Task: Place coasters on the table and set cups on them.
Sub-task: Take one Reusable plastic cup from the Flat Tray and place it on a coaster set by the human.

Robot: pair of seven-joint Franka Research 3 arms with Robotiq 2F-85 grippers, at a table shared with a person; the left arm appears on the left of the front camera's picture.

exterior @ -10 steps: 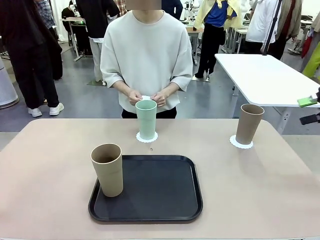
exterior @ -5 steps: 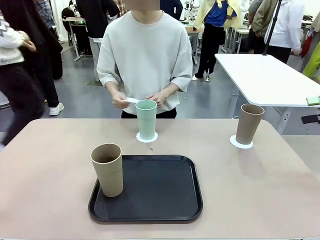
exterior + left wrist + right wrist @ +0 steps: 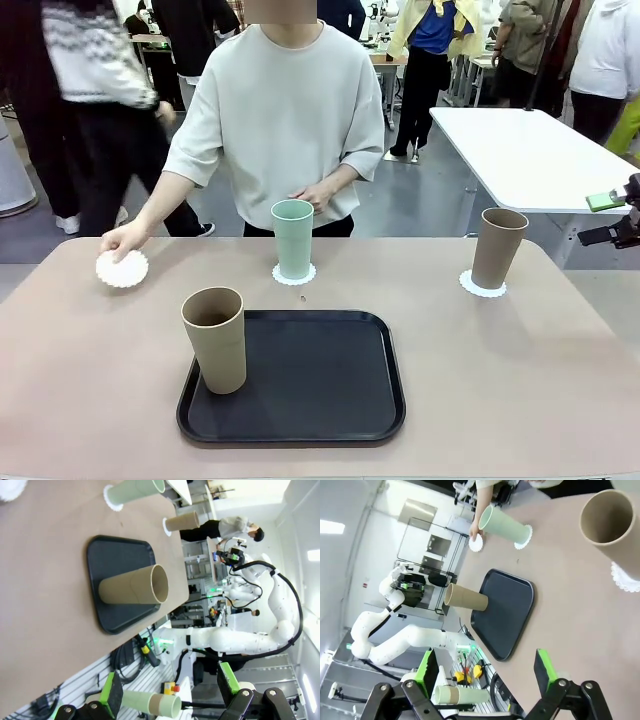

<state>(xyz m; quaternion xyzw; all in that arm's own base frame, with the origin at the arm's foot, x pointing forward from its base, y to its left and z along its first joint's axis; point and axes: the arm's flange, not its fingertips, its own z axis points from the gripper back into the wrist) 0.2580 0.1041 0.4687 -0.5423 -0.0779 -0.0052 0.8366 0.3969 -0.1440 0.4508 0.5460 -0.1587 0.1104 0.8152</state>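
Robot's left hand (image 3: 169, 687) is standing released, its green-padded fingers spread wide and gripping nothing, held well back from the things on the matte beige-pink worktop (image 3: 520, 380). Robot's right hand (image 3: 485, 666) is likewise standing released and holding nothing; seen from the front it is hovering beyond the worktop's right edge, apart from every cup.

A tall pale mint-green tapered tumbler (image 3: 292, 238) is standing upright on a white scalloped paper doily (image 3: 294, 274) at the far middle, just in front of the person. A tall matte tan-brown tumbler (image 3: 497, 247) is standing upright on a second white lacy doily (image 3: 482, 286) at the far right. Another tan-brown tumbler (image 3: 215, 340) is standing upright on the left part of a black rounded-corner tray (image 3: 310, 385), with no doily under it.

At the far left, the person's outstretched hand (image 3: 125, 240) is holding a third white doily (image 3: 122, 269), tilted, which it is setting down on the worktop, well apart from the tray. The person's other hand (image 3: 315, 195) is held just behind the mint-green tumbler.
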